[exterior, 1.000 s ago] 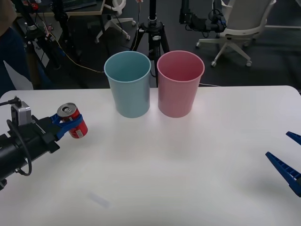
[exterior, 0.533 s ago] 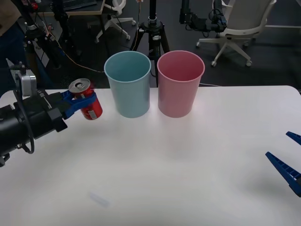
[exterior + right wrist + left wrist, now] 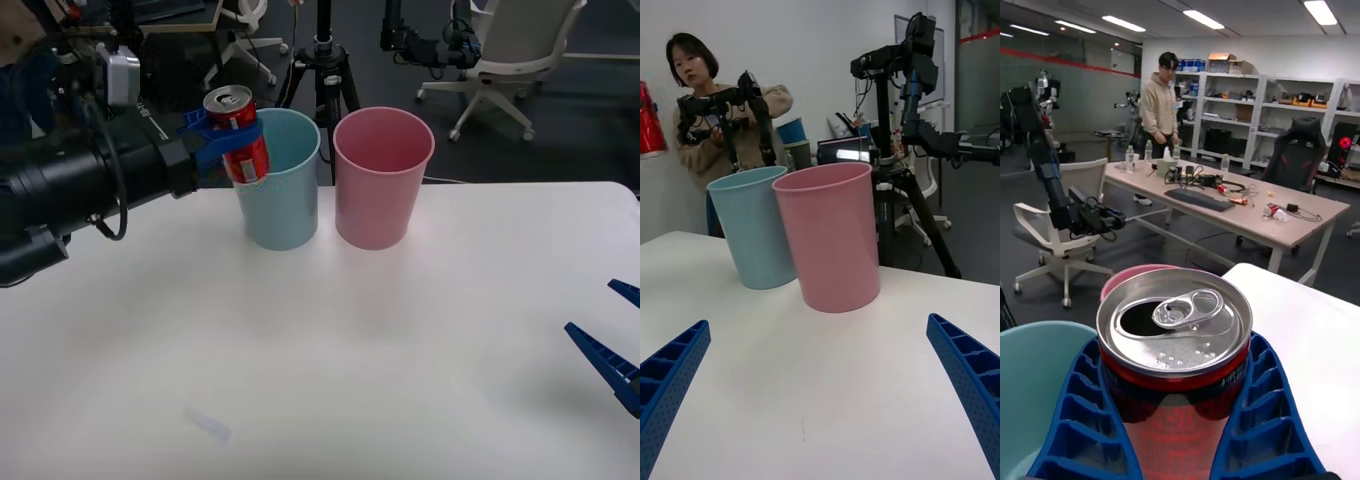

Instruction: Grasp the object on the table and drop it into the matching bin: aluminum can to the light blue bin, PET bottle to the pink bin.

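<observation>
Table (image 3: 330,360) wide and bare in front of me, far edge cut by the bins. Light blue bin (image 3: 285,205): near-left rim hidden behind the can; pink bin (image 3: 384,180) just beside it, whole rim visible. Left gripper (image 3: 225,143) up at the blue bin's rim on its left side, fingers (image 3: 1262,420) clamped both sides of the aluminum can (image 3: 236,134), roughly upright, tab open. Right gripper (image 3: 620,340) low at the table's right edge, fingers wide apart, holding nothing, partly cut off.
</observation>
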Tool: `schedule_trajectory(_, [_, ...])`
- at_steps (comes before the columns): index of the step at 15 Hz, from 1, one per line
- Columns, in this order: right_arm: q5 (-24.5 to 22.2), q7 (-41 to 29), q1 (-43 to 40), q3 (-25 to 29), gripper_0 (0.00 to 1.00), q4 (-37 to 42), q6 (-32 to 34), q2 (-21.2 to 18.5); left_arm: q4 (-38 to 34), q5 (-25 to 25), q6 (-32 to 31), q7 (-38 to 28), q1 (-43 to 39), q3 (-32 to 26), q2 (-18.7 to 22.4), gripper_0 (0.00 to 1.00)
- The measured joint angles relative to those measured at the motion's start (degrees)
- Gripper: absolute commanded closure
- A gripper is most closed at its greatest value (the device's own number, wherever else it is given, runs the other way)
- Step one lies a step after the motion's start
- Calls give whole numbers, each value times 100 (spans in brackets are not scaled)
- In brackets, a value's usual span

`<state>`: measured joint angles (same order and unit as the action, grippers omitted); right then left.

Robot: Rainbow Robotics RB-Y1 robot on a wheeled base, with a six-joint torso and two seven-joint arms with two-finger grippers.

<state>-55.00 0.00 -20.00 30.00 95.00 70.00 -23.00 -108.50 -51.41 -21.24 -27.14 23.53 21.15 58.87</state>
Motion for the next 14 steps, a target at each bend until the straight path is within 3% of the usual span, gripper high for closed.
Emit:
schedule_trajectory(5, [0,0,0,0,0,0,0,0,1022,111,119,8,1408,912,-247,86])
schedule_trajectory(11, [0,0,0,0,0,0,0,0,2367,-449,113,66,2279,1083,-1173,85])
schedule_trajectory(14, [0,0,0,0,0,0,0,0,2832,-622,113,109,2474,1079,-1342,85])
